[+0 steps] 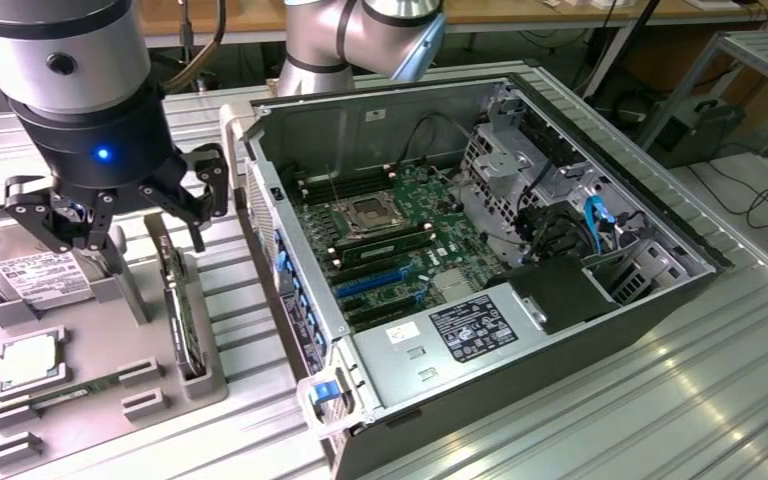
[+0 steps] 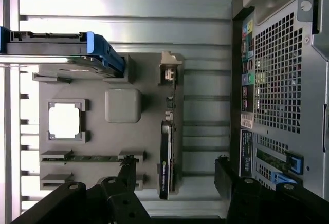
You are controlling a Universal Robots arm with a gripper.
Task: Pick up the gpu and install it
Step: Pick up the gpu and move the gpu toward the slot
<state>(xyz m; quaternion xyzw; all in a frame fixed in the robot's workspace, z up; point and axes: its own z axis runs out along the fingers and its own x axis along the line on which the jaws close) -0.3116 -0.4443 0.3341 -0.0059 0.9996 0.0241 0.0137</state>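
A ribbed metal table (image 1: pixel 704 390) carries a grey tray (image 1: pixel 91 345) and, just beside the tray, an open computer case (image 1: pixel 651 290) lying on its side. Beyond the tray stand a wooden workbench and loose cables on the floor.

The claw (image 1: pixel 137 240) hangs over the tray with its jaws spread wide and holds nothing. In the wrist view the claw (image 2: pixel 175 161) has one dark finger (image 2: pixel 127 168) on either side of the gpu (image 2: pixel 165 152), both fingers clear of the card.

The gpu (image 1: pixel 184 320) stands on its edge in a slot along the side of the tray nearest the case (only its thin edge faces the wrist camera). The tray also holds a hard drive (image 1: pixel 37 275) with a white label at its far end, a square processor chip (image 1: pixel 31 360) in a pocket near its middle, and a memory stick (image 1: pixel 71 392) in a slot next to the chip. Beside the tray, the case holds a green motherboard (image 1: pixel 398 230).
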